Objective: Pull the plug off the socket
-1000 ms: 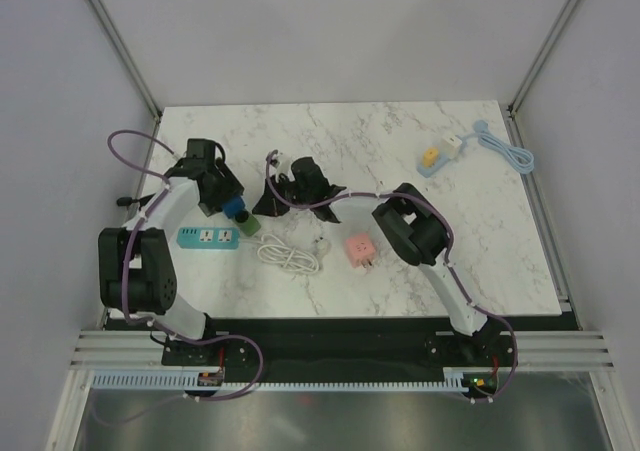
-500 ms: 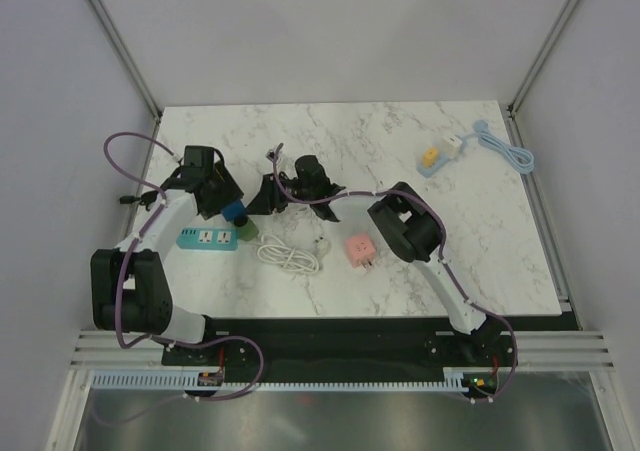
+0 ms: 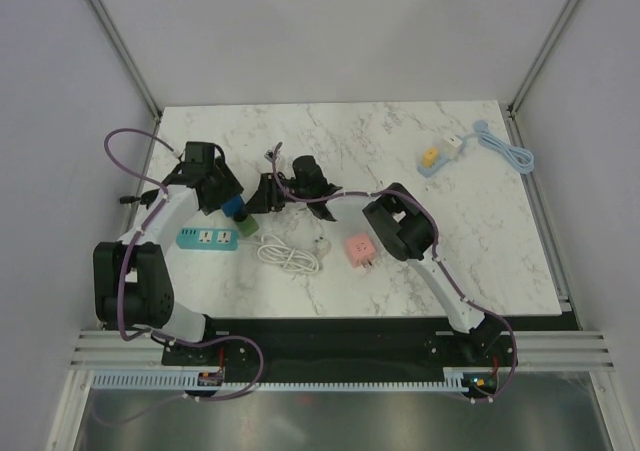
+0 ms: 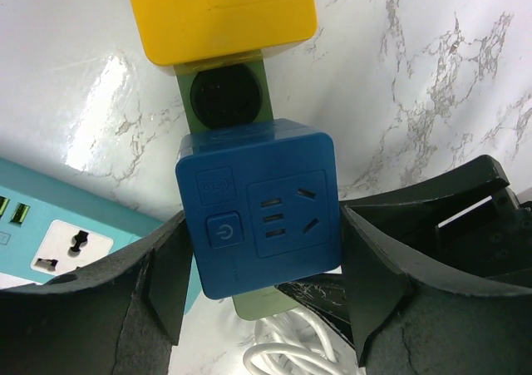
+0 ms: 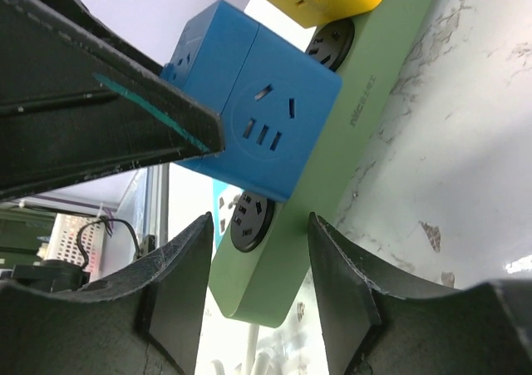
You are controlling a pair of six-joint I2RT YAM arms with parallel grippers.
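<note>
A blue cube plug point(image 4: 258, 209) sits in a green power strip point(image 4: 259, 307), beside a yellow cube plug point(image 4: 220, 13). My left gripper point(image 4: 262, 277) has its fingers pressed on the blue plug's two sides. In the right wrist view, my right gripper point(image 5: 258, 259) is open around the end of the green strip point(image 5: 332, 134) just below the blue plug point(image 5: 266, 117). In the top view both grippers meet at the table's left: the left gripper point(image 3: 225, 203), the right gripper point(image 3: 258, 206), the blue plug point(image 3: 234, 209) between them.
A teal power strip point(image 3: 208, 238) lies just in front of the green one. A coiled white cable point(image 3: 290, 254) and a pink adapter point(image 3: 359, 249) lie to the right. A light blue socket with a cable point(image 3: 435, 158) is at the far right.
My right gripper has opened at the green strip. My left arm has shifted slightly around the blue plug.
</note>
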